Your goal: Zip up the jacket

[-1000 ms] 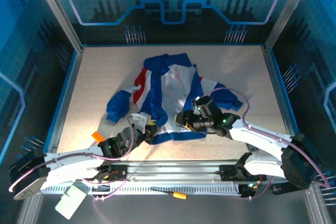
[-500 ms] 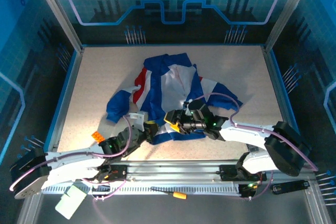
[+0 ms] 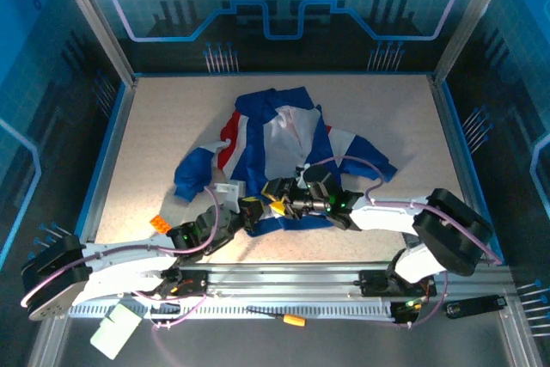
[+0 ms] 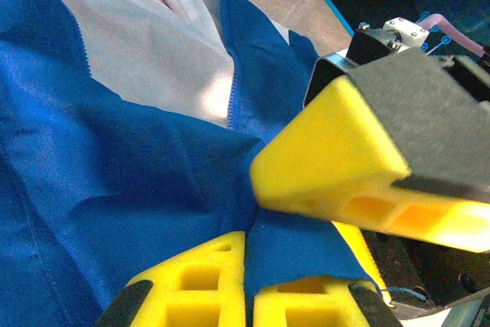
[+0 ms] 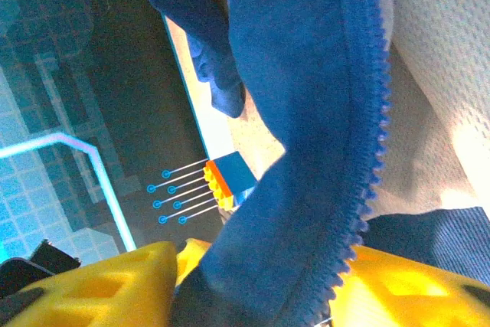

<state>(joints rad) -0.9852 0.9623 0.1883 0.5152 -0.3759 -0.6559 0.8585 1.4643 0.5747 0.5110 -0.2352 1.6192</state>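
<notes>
r gripper [image 3: 277, 193] has slid left along the jacket [image 3: 284, 131] hem, mid counter [image 3: 163, 126]. its fingers [image 5: 99, 281] straddle the zip edge [image 5: 367, 135], can't tell if pinching. l fingers [image 4: 191, 289] stay clamped on hem. prob lining up zip ends.

Lying unzipped and rumpled around the middle of the speckled tabletop [image 3: 155, 126]: a small royal-blue jacket [image 3: 288, 139], collar pointing toward the far edge, front panels falling apart and showing white mesh lining down the centre. Spreading one blue sleeve out to the left and the other to the right, with red and white bands crossing the chest and sleeves. Bunching up in folds at the near hem, with blue zipper teeth [image 5: 375, 112] running loose along one front edge beside the white lining.
</notes>
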